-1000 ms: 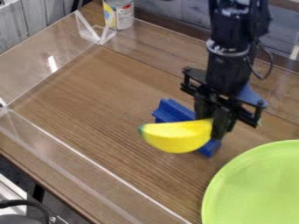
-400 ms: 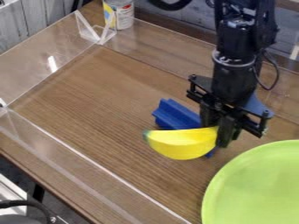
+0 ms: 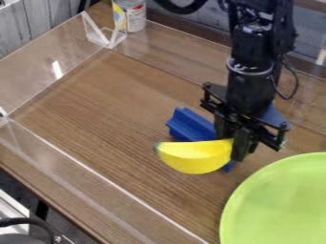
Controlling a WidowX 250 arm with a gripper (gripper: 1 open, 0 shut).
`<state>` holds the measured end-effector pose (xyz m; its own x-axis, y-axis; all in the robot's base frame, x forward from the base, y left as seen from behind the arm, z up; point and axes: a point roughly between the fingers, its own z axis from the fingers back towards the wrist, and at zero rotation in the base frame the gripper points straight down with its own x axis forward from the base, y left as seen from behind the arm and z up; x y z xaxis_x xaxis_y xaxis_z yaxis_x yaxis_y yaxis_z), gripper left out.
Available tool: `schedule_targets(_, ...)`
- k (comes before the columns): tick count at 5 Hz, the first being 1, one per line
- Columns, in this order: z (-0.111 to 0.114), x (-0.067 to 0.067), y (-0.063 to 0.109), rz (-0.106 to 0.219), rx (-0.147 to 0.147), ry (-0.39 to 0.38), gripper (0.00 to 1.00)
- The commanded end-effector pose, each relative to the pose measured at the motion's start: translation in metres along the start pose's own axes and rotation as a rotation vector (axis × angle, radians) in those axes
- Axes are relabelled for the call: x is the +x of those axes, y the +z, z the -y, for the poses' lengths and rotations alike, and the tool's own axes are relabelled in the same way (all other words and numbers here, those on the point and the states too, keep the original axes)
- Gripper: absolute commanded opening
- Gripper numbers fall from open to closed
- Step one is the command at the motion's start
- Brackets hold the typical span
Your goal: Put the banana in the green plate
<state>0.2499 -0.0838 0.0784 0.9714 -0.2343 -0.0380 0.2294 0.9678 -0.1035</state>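
The yellow banana [image 3: 193, 154] hangs just above the wooden table, in front of the blue block [image 3: 193, 123]. My gripper [image 3: 238, 143] points straight down and is shut on the banana's right end. The green plate [image 3: 277, 204] lies at the lower right, its rim just right of the banana. The banana is outside the plate.
A clear plastic wall [image 3: 57, 59] borders the table on the left and front. A clear stand [image 3: 99, 31] and a white-and-yellow container [image 3: 128, 13] stand at the back. Black cables [image 3: 295, 59] hang beside the arm.
The arm and banana shifted slightly right and then slightly back left; the grip on the banana is unchanged.
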Motion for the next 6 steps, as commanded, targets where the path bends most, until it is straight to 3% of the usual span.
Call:
schedule_targets(1,-0.005,0.002,0.003,0.024,0.001,0.003,0.0)
schedule_targets(4,-0.013,0.003,-0.005,0.021,0.005,0.001,0.0)
schedule_targets(6,-0.005,0.001,-0.012,0.009,-0.002,-0.03,0.0)
